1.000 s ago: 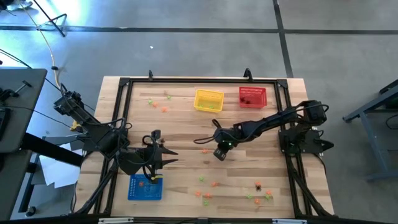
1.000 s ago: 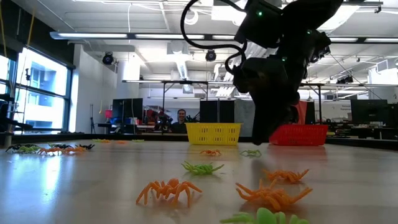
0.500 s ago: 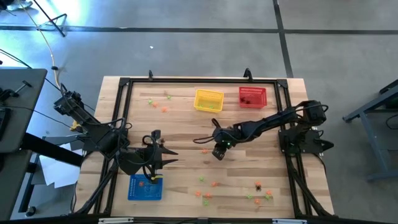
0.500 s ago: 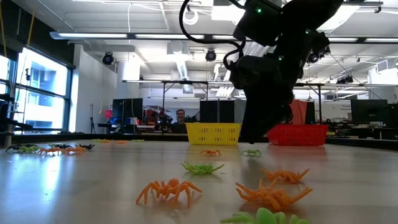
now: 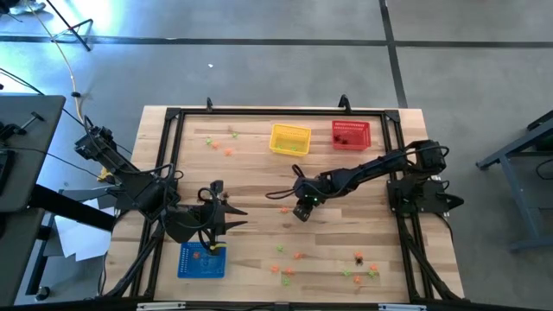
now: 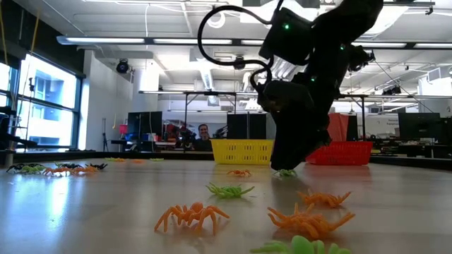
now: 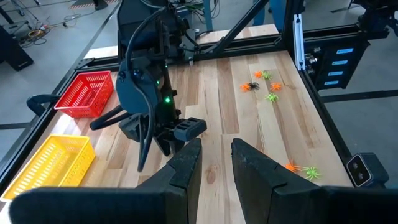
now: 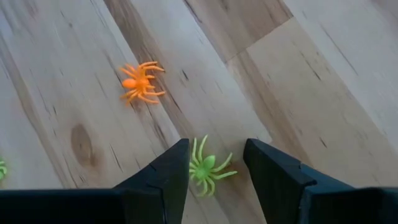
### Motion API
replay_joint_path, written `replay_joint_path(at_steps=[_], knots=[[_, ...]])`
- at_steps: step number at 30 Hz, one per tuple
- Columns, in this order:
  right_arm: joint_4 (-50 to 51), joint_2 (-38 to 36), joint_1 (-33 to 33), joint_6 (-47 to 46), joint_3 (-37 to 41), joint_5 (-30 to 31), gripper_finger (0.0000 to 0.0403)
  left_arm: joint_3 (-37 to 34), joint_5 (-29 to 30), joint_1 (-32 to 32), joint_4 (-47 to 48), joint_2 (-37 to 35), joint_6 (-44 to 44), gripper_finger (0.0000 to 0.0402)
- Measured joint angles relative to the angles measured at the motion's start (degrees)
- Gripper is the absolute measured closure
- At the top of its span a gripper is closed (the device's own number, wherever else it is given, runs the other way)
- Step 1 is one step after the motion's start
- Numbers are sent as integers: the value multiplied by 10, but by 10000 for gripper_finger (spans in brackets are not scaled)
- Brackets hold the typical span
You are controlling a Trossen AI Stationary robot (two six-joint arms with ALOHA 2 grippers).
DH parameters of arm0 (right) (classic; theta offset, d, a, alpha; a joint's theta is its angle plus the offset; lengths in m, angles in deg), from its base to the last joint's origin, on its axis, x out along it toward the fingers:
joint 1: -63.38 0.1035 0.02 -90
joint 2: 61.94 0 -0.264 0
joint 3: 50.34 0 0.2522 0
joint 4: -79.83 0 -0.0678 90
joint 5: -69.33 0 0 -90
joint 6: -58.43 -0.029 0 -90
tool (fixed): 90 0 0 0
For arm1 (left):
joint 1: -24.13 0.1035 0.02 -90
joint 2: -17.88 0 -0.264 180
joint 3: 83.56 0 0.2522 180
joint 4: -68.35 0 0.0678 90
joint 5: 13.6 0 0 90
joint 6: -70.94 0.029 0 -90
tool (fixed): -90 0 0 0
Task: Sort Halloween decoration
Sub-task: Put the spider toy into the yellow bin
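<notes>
The Halloween decoration is a scatter of tiny orange, green and black spiders lying on the wooden table. My right gripper (image 5: pixel 299 212) (image 8: pixel 216 149) stands open near the table's middle, pointing steeply down. Its fingers stand on either side of a green spider (image 8: pixel 208 168) (image 6: pixel 286 173) lying flat on the wood, without touching it. An orange spider (image 8: pixel 140 82) lies just beyond. My left gripper (image 5: pixel 235 214) (image 7: pixel 216 152) hovers above the table at the left, beside the blue basket (image 5: pixel 201 260), with a narrow gap between its fingers and nothing in it.
A yellow basket (image 5: pixel 289 138) and a red basket (image 5: pixel 351 133) stand at the far edge. More spiders lie near the front right (image 5: pixel 359 259), front middle (image 5: pixel 285 268) and far left (image 5: pixel 220 142). A black frame (image 5: pixel 173 117) rims the table.
My right gripper has sunk toward the table and drifted slightly toward the left edge, coming down over the green spider. My left arm has kept still.
</notes>
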Motion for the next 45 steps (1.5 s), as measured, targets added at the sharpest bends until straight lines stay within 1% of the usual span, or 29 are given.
replay_joint_path(at_steps=[7, 14, 18, 42, 45], knots=[[6, 0, 9, 37, 0, -5, 242, 0, 0, 0, 0, 0, 0, 328], [5, 0, 4, 41, 1, -9, 242, 0, 0, 0, 0, 0, 0, 328], [5, 0, 5, 60, 2, -9, 242, 0, 0, 0, 0, 0, 0, 328], [1, 0, 5, 53, 2, -9, 242, 0, -2, 1, -3, 4, -1, 328], [1, 0, 5, 54, 2, -12, 242, 0, -3, 9, -6, 4, -17, 328]])
